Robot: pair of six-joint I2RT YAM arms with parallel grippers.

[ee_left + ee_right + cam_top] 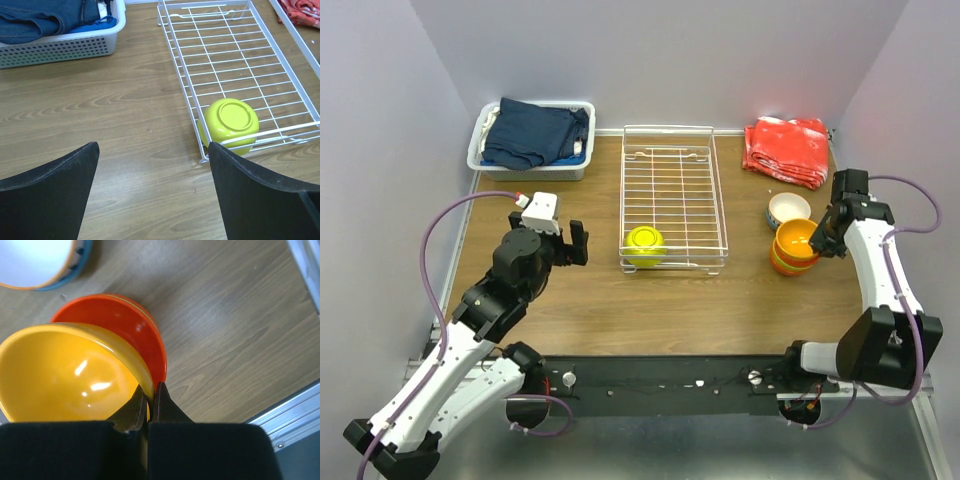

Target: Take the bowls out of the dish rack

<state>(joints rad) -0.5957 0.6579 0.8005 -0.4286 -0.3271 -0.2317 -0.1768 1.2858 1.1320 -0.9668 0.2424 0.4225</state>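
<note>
**While one bowl sits in the rack, the right gripper pinches an orange rim**

Where the wooden table (pixel 600 310) meets the far left corner, a white perforated plastic bin (pixel 480 152) holds folded dark-blue cloth (pixel 535 133). Nearer the arm bases, the left gripper (pixel 578 242) hovers above bare wood just left of the rack. Its black fingers (pixel 55 185) are spread wide apart with nothing between them, as the left wrist view (pixel 152 150) confirms.

At the table's middle lies the rectangular white wire-grid dish rack (pixel 673 195), long side running away from the arms. One small glossy yellow-green bowl (pixel 645 243) remains in its near left corner. It is turned bottom-up, its round foot ring showing (pixel 230 122), and it presses against the near rail of the rack (pixel 240 60).

Right of the rack, out on the wood, stands a white bowl (pixel 788 209) with a striped rim. Just in front of it sits a short stack: a glossy orange bowl (pixel 796 240) nested, slightly tilted, in a red-orange bowl (pixel 782 265). The right gripper (pixel 825 243) comes in from the stack's right side. Seen from the right wrist (pixel 149 392), its jaws are closed tight on the rim of the orange bowl (pixel 65 375), with the red-orange bowl (pixel 125 325) beneath.

A crumpled red patterned cloth (pixel 787 150) lies in the far right corner.
</note>
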